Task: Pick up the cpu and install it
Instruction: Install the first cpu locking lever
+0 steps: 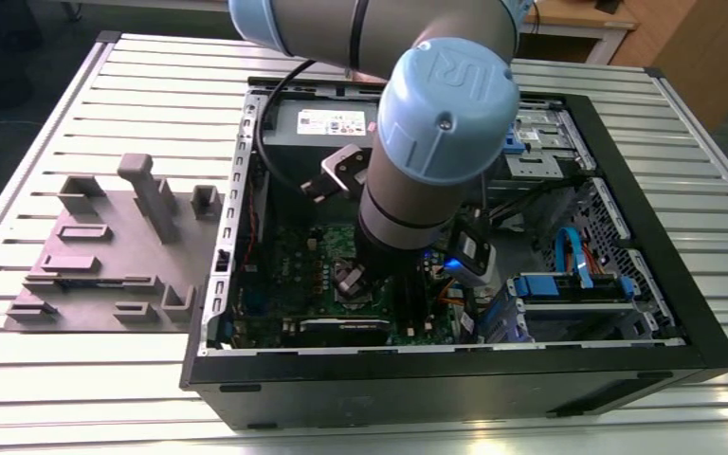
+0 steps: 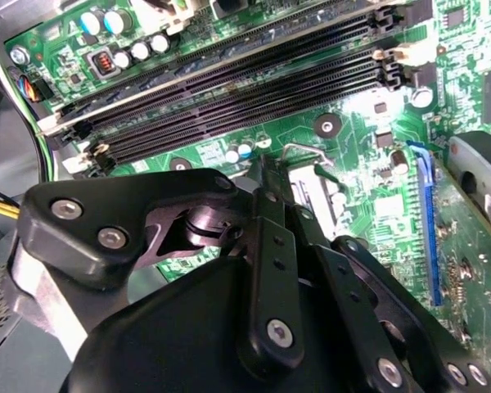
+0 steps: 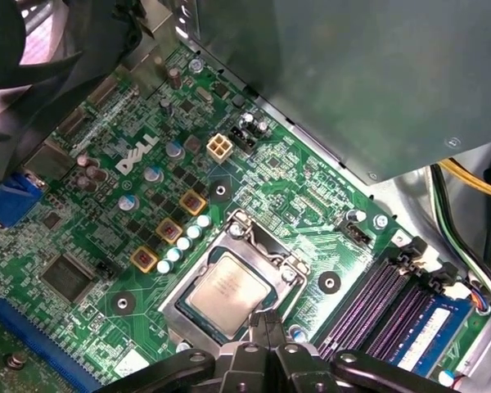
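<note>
Where seated in socket, cpu [image 3: 227, 291]: silvery-grey, square.

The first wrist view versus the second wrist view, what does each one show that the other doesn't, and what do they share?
The first wrist view alone shows the cpu, silvery, lying flat in its socket frame, and the grey power box above the board. Both show the long blue slot, the green board, the dark memory slots and the black tool.
</note>
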Available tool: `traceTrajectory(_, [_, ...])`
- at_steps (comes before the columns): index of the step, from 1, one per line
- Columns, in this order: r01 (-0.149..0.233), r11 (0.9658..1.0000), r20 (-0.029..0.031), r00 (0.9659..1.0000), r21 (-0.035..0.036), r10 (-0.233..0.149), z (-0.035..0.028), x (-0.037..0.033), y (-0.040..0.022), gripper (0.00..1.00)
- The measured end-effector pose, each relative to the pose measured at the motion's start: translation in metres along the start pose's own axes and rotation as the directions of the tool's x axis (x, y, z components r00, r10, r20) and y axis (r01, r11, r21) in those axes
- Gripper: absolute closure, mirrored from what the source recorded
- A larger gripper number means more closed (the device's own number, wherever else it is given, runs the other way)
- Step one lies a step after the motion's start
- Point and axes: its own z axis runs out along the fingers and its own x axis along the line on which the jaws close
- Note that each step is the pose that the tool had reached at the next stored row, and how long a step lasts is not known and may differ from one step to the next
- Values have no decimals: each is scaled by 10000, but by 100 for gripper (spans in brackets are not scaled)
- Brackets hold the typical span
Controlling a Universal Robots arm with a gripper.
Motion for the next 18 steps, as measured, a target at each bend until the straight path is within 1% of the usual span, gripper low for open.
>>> traceTrajectory(3, [53, 10000, -8, 10000, -3, -53, 9, 1, -7, 90])
traceTrajectory(7, [162, 9999, -33, 9999, -7, -162, 32, 7, -17, 90])
traceTrajectory(11, [299, 9996, -62, 9995, -13, -299, 33, 3, -25, 90])
traceTrajectory(18, [330, 9995, -67, 9994, -17, -330, 32, -7, -39, 90])
